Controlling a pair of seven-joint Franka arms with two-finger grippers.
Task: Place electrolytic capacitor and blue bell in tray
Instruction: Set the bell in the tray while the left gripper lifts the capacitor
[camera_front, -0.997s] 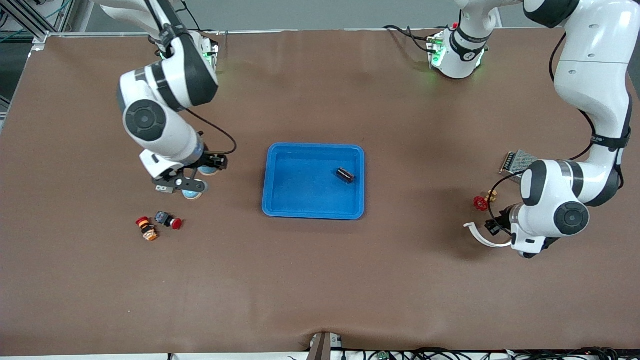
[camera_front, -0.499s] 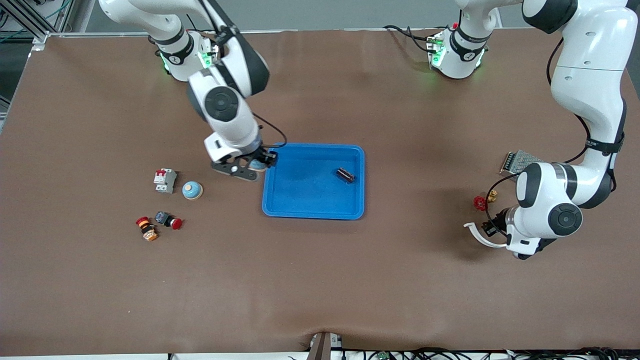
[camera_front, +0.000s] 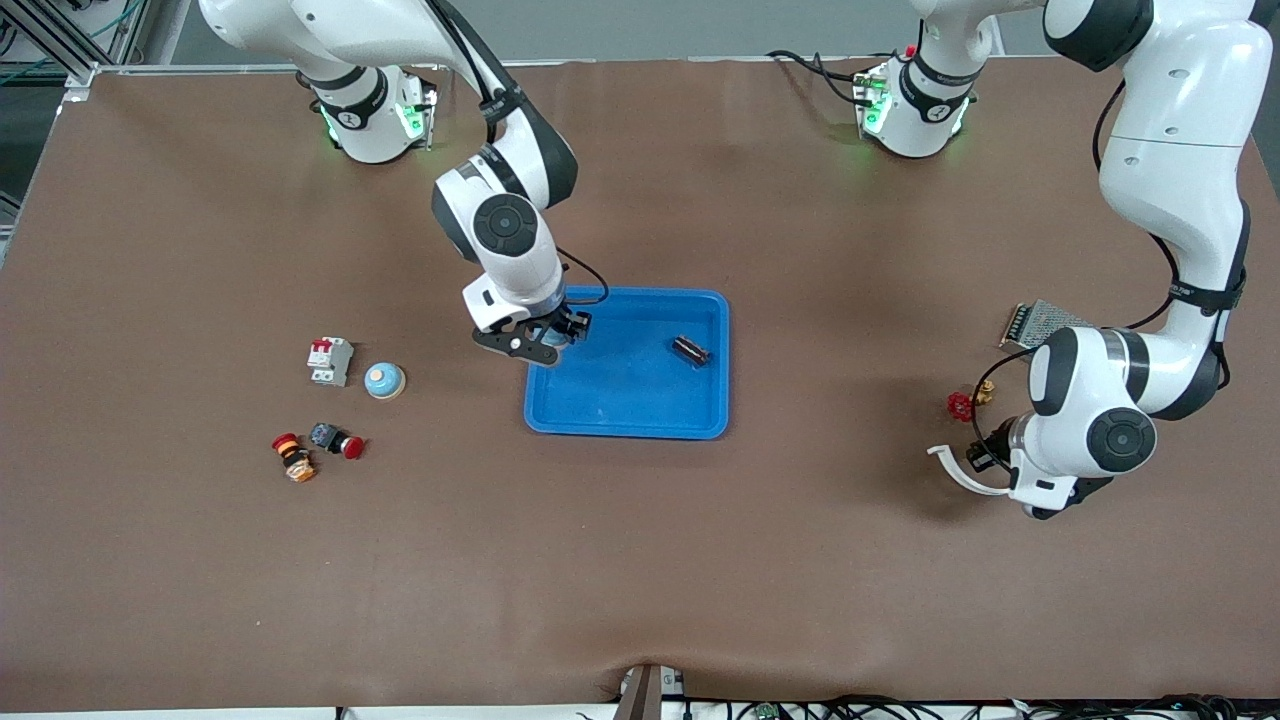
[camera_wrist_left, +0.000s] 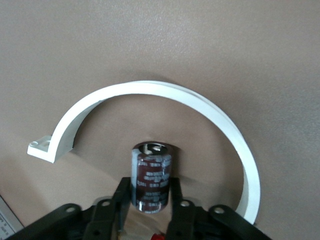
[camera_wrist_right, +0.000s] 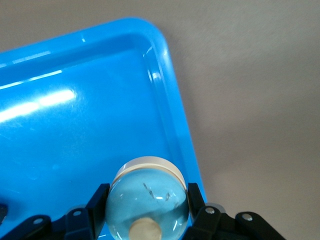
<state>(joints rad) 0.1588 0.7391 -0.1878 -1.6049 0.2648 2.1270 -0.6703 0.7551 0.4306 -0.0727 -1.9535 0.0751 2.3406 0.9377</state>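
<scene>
Right gripper (camera_wrist_right: 147, 210) over the tray (camera_wrist_right: 165, 55) edge, fingers clamping the blue bell (camera_wrist_right: 147, 200). Left gripper (camera_wrist_left: 150, 205) fingers clamp the electrolytic capacitor (camera_wrist_left: 151, 176), on its side on the surface.

- The tray (camera_front: 628, 405) lies mid-tabletop (camera_front: 640, 560).
- A bell (camera_wrist_right: 148, 196), held in the right gripper (camera_front: 553, 335), hangs over the tray's corner toward the right arm's end.
- A capacitor (camera_wrist_left: 151, 176) sits between the left gripper's (camera_wrist_left: 151, 210) fingers, inside a curved bracket (camera_wrist_left: 150, 90) near the tabletop's left-arm edge.

glossy plastic tray (camera_wrist_right: 167, 60), matt brown table (camera_front: 640, 560)
</scene>
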